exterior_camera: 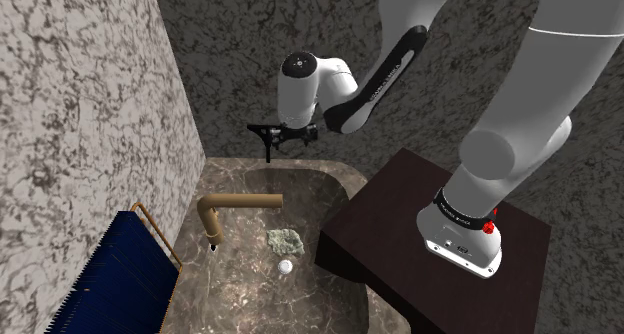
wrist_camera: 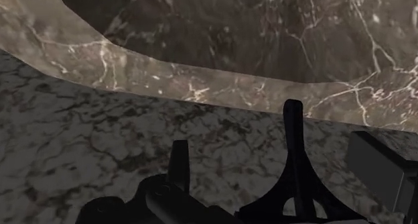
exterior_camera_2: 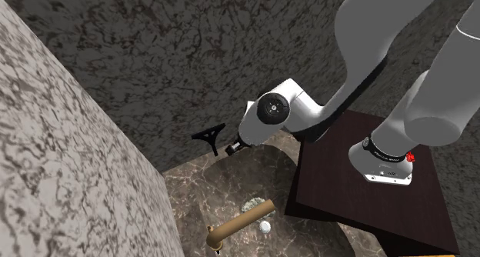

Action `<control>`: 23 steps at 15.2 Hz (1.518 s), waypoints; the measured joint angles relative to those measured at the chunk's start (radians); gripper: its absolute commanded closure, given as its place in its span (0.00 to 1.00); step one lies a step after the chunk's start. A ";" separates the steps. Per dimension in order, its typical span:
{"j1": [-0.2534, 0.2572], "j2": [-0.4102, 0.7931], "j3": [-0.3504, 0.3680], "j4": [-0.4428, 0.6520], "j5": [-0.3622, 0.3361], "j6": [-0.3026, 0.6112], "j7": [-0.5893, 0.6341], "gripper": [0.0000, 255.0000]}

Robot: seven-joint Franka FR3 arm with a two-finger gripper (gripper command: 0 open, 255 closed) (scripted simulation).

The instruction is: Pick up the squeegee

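The squeegee (exterior_camera: 265, 134) is black and T-shaped, and it hangs in the air above the back rim of the brown marble sink (exterior_camera: 330, 182), close to the dark stone wall. My black gripper (exterior_camera: 300, 134) is open beside it. From the second exterior view the squeegee (exterior_camera_2: 209, 134) sticks out to the left of the gripper (exterior_camera_2: 231, 148), well above the basin. In the wrist view the squeegee (wrist_camera: 293, 163) stands between the open fingers, with one finger (wrist_camera: 178, 161) on each side of it and the sink rim beyond.
A brass faucet juts over the basin, and low in it lie a grey-green lump (exterior_camera: 285, 240) and a small white round thing (exterior_camera: 286, 267). A blue ribbed rack (exterior_camera: 120, 277) sits at the shoulder view's lower left. Marbled walls close in behind and to the left. The dark stand (exterior_camera: 390, 222) overhangs the sink.
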 measured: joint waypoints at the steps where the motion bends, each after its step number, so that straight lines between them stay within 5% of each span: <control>1: 0.023 0.050 -0.023 0.039 -0.071 -0.018 0.072 0.00; 5: 0.127 0.236 -0.111 0.192 -0.280 -0.088 0.305 0.00; 9: 0.212 0.407 -0.182 0.361 -0.395 -0.153 0.446 0.00; 19: 0.287 0.600 -0.257 0.524 -0.511 -0.178 0.576 0.00; 20: 0.289 0.605 -0.259 0.526 -0.515 -0.177 0.580 1.00; 23: 0.291 0.604 -0.258 0.532 -0.516 -0.180 0.581 1.00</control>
